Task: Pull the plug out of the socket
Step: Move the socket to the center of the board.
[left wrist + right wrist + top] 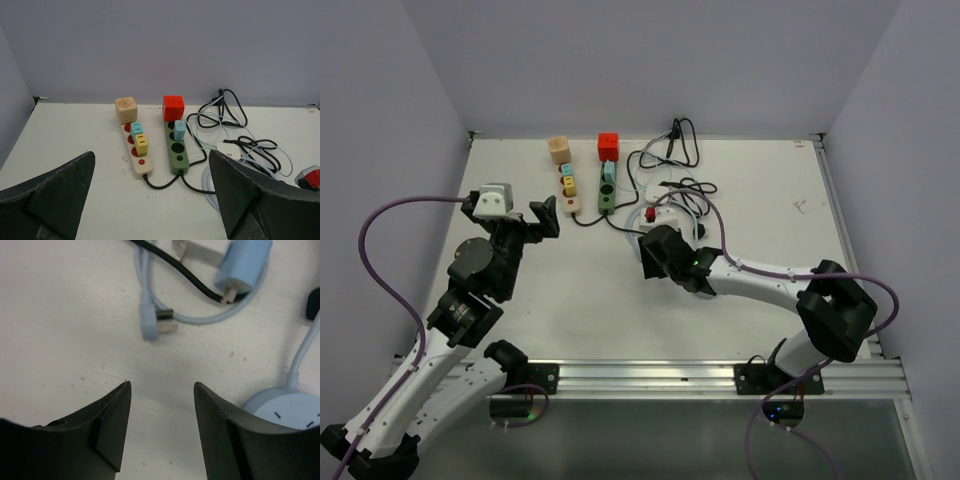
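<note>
R gripper [161,385] fingers [107,430] are filling the near edge of the right wrist view. They are standing parted w/ nothing btw them, only bare table [60,315] showing in the gap. Just ahead of the tips, an angled plug [150,326] on a pale-blue cord [200,319] is lying flat w/ its pins bared, clear of both fingers. Further ahead, a blue adapter [245,260] is lying on its side, pins out, w/ a black cable [192,282] crossing beside it. A round socket unit [295,412] is sitting just off the outer side of one finger. In the top view it is lying under the R arm.

L gripper [152,154] is hovering on the left side, fingers spread wide & grasping nothing. Well beyond them, centre-far on the table, a beige strip [142,170] is carrying a yellow plug [141,144], a teal plug [136,131] & a beige cube [126,109], near to far. Just right of it, a green strip [178,154] is carrying an upright blue plug [180,131] & a red cube [173,108] at its far end. Right of that, a cable tangle [235,130] is sprawling.
</note>
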Controlling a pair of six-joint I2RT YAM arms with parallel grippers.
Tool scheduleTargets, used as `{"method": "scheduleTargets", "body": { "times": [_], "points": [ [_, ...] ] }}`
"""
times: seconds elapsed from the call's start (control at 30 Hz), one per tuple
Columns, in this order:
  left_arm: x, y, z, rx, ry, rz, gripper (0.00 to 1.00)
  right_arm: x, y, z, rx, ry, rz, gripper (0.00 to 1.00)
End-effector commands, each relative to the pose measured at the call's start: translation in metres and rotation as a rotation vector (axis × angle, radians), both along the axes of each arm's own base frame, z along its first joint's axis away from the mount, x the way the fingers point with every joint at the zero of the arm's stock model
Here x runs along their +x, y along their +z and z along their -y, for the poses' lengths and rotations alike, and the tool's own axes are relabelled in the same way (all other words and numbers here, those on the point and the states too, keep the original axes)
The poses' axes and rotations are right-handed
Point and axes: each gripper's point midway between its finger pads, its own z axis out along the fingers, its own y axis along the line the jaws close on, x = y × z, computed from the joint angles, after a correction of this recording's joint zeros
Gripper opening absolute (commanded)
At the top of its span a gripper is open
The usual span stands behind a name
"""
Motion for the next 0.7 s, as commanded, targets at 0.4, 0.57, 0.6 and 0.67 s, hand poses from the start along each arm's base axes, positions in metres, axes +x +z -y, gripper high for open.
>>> {"method": "scheduleTargets", "body": {
  "times": [0.4, 0.57, 0.6, 0.67],
  "points": [
    [-0.001, 0.014, -0.008, -0.088, 0.048, 0.074, 1.00, 0.110, 0.090, -0.130, 0.138, 0.069, 0.141, 0.61],
    [0.001, 0.012, -0.014, -0.114, 0.091, 0.073, 0.99, 0.147, 0.079, -0.156, 0.155, 0.032, 0.133, 0.59],
    [0.000, 0.012, -0.015, -0.121, 0.095, 0.073, 1.00, 0.154, 0.076, -0.154, 0.151, 0.020, 0.134, 0.59],
    [-0.001, 0.011, -0.018, -0.141, 0.113, 0.076, 1.00, 0.164, 0.058, -0.155, 0.126, 0.007, 0.123, 0.58]
  ]
}}
